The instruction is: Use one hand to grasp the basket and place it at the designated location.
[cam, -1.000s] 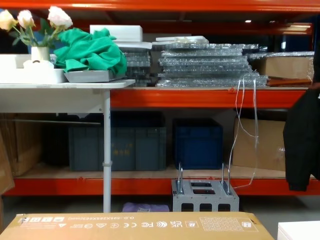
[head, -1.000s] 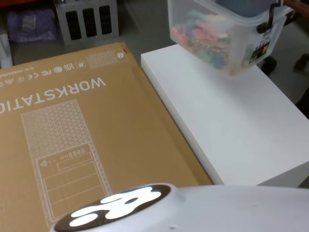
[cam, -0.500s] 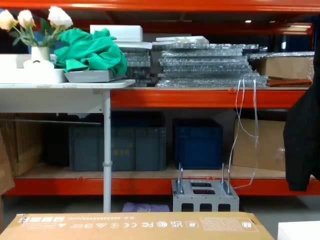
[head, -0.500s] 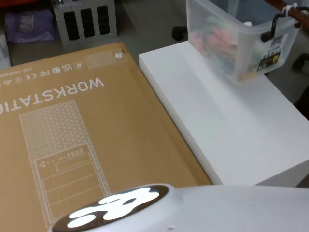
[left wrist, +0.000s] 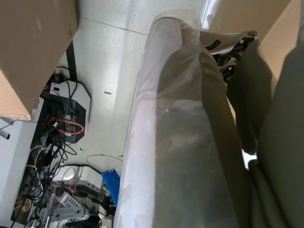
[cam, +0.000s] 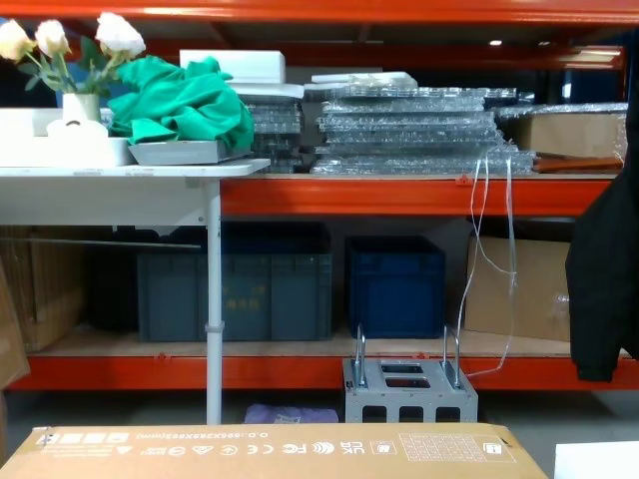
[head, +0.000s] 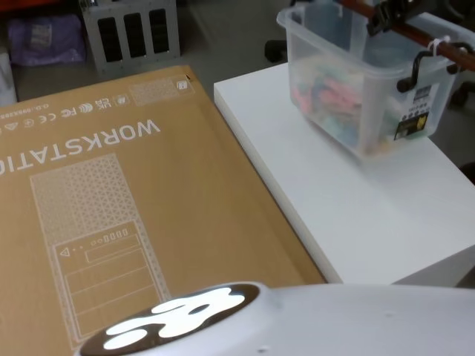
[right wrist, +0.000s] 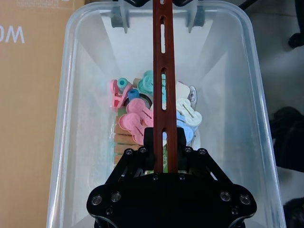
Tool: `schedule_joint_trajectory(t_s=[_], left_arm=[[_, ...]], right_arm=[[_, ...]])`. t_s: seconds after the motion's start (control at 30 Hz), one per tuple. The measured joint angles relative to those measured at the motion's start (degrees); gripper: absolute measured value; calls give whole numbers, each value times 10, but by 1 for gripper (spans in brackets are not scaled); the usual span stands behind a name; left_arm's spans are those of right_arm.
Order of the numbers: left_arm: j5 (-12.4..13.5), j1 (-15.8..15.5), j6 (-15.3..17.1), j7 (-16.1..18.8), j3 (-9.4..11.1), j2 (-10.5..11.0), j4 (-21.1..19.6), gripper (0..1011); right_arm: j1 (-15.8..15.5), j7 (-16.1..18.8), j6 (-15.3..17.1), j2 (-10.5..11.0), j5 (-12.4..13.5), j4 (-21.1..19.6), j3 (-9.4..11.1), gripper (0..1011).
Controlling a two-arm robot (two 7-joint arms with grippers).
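Sits at the far right of the white desk (head: 356,193): translucent whitish plastic basket (head: 349,81) of pastel clips. Black right pincer (right wrist: 166,137) clamped on its reddish-brown bar handle (right wrist: 162,71). Risks tilting, swinging, spilling; narrow mid-bar grip, right edge near

Basket (head: 356,89) on far part of white platform (head: 356,215), right of cardboard box (head: 126,208). Right gripper (right wrist: 165,156) above basket, clamped on bar handle (right wrist: 162,66) spanning basket. Clips (right wrist: 142,114) inside basket, under handle. Metal crate (head: 132,30) on floor behind cardboard box; storage crates (cam: 300,284) on shelf behind it.
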Motion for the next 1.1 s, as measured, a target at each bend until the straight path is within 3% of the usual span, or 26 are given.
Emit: schedule_joint_trajectory(t_s=[0.7, 1.1], left_arm=[[0, 0, 0, 0, 0, 0, 0, 0], [0, 0, 0, 0, 0, 0, 0, 0]], right_arm=[[-25, 38, -3, -41, -20, 43, -11, 235], [-28, 59, -9, -53, -28, 56, -4, 234]])
